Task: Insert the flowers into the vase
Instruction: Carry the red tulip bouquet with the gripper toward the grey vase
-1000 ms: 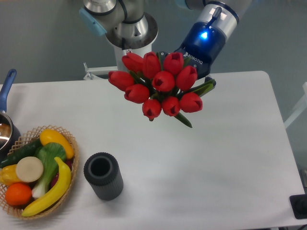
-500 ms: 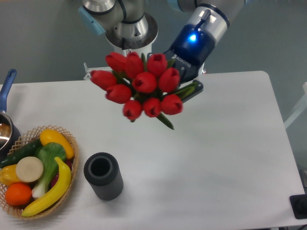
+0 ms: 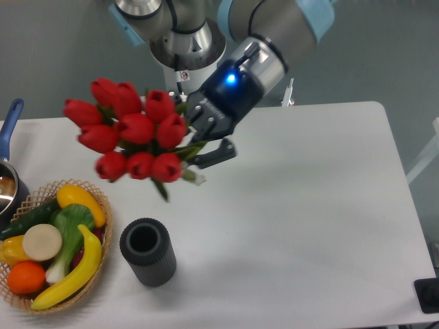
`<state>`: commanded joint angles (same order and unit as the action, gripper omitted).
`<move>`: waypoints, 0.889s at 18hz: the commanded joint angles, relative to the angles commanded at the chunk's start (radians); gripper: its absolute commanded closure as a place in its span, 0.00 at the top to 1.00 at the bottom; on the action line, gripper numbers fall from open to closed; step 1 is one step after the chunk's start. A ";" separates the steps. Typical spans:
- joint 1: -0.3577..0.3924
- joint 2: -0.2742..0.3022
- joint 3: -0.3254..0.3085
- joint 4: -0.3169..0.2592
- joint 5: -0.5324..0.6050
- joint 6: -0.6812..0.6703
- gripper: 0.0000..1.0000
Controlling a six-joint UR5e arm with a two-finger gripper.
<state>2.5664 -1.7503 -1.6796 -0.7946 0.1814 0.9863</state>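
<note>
One empty vase (image 3: pixel 147 251), one full basket (image 3: pixel 103 205)
Toy fruit and vegetables (image 3: pixel 51 247) fill the basket left of the vase; fingers (image 3: pixel 218 152) pinch the flowers (image 3: pixel 127 137) above the tabletop (image 3: pixel 309 205); no legible writing.

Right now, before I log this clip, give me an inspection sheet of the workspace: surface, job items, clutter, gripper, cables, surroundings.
Surface: white table, bare on its right half.
Job's things: flowers, red tulips held in the air above the table's left side, blooms facing the camera; vase upright near the front left, mouth open and empty.
Clutter: wicker basket of toy fruit and vegetables beside the vase; blue-handled pot at the left edge.
Gripper: gripper shut on the flower stems, blue light lit on its body.
Cables: black cable by the robot base behind the table.
Surroundings: grey floor behind; robot base at the table's far edge; dark object at the lower right corner.
</note>
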 joint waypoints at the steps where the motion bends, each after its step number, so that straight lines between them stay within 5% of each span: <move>1: -0.002 -0.003 0.000 0.002 -0.023 0.002 0.28; 16: -0.043 -0.179 0.058 0.012 -0.178 0.181 0.28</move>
<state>2.5234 -1.9297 -1.6214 -0.7823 0.0031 1.1673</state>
